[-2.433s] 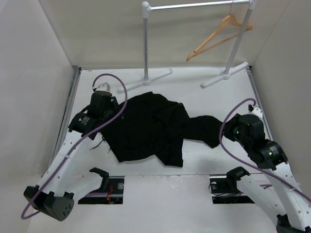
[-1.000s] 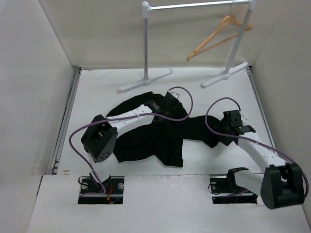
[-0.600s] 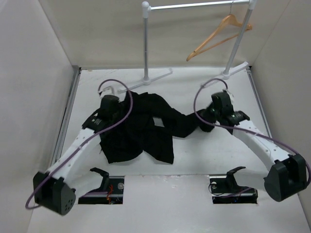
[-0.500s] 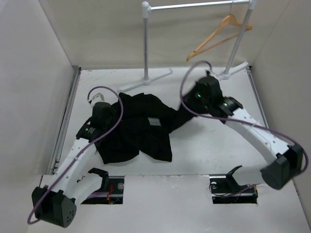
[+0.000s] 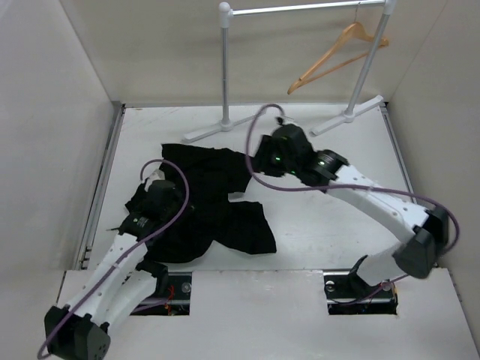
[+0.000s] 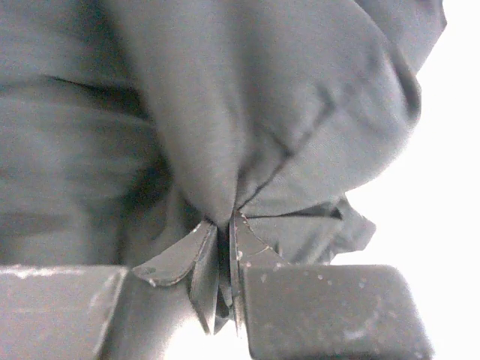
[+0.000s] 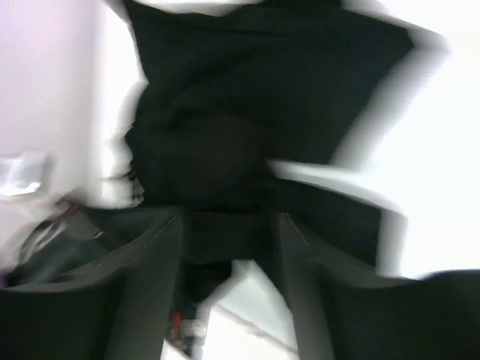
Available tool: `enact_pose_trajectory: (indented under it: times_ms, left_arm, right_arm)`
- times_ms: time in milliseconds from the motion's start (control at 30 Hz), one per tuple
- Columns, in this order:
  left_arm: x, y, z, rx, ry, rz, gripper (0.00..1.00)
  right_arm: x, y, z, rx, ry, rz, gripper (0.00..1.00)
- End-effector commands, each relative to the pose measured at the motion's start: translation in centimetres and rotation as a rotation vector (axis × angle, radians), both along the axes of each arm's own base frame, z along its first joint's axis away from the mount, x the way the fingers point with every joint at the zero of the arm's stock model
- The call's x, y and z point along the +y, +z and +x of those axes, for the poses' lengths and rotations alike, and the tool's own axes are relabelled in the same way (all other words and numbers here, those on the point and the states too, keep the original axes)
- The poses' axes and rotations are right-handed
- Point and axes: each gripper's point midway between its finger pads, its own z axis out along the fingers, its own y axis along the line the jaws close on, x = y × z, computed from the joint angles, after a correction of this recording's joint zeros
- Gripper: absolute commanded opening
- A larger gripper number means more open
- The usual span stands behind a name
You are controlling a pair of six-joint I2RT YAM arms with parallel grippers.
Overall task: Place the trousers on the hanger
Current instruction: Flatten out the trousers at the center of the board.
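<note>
Black soft trousers (image 5: 225, 221), crumpled, a pleated fold in the left pincer (image 6: 223, 229).

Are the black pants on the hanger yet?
No. The trousers lie bunched on the table; the hanger hangs bare on the rail.

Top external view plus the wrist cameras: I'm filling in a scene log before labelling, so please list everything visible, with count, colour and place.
table: 1, white, under everything
rail stand: 1, grey metal, far edge of the table
hanger: 1, light tan wood, hanging on the rail stand, far right
trousers: 1, black, crumpled on the table, left of centre
cables: 2, purple, one looping along each arm
left arm: 1, white with black joints, near left, reaching onto the trousers
right arm: 1, white with black joints, reaching from near right to the trousers' far side
left tool: 1, dark, shut on a trousers fold
right tool: 1, dark, over black fabric; too blurred to judge its grip
</note>
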Motion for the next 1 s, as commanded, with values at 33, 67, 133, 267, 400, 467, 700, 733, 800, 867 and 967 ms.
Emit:
enact_pose_trajectory:
  times_ms: [33,67,133,267,400,467,700,733,800,867,967]
  left_arm:
    - [-5.9,4.8,2.6,-0.132,-0.12,-0.033,0.08]
    - [-7.5,5.5,3.1,-0.147,-0.155,-0.026,0.08]
    - [-10.3,6.7,4.1,-0.171,-0.207,-0.029,0.08]
    - [-16.4,11.6,6.6,-0.255,-0.295,-0.12,0.08]
    - [-18.4,15.6,7.8,-0.324,-0.31,-0.152,0.08]
    - [-15.7,14.7,8.0,-0.309,-0.244,-0.112,0.08]
    - [-3.3,5.5,4.4,-0.084,-0.033,0.058,0.15]
    - [-2.1,4.6,3.8,-0.059,-0.015,0.078,0.23]
    - [-0.5,3.7,2.9,-0.03,0.005,0.108,0.37]
    - [1.0,3.8,2.2,-0.026,0.027,0.141,0.49]
    - [3.3,4.5,1.4,-0.034,0.073,0.202,0.61]
  right_arm:
    - [-8.0,-3.3,-1.6,0.046,-0.155,-0.01,0.4]
    - [-9.0,-5.7,-2.7,0.084,-0.159,-0.046,0.4]
    - [-10.3,-9.6,-4.9,0.157,-0.157,-0.094,0.5]
    - [-12.8,-14.7,-8.8,0.251,-0.2,-0.09,0.78]
    - [-13.9,-17.3,-11.1,0.316,-0.208,-0.047,0.82]
    - [-13.0,-18.2,-11.9,0.351,-0.157,-0.017,0.82]
    - [-10.6,-21.9,-13.2,0.425,-0.092,-0.025,0.77]
    - [-11.0,-22.4,-12.7,0.426,-0.122,-0.039,0.72]
    - [-12.2,-23.2,-11.7,0.417,-0.184,-0.079,0.65]
    - [-13.4,-23.4,-10.9,0.413,-0.242,-0.112,0.64]
    - [-16.1,-22.2,-10.3,0.384,-0.348,-0.148,0.71]
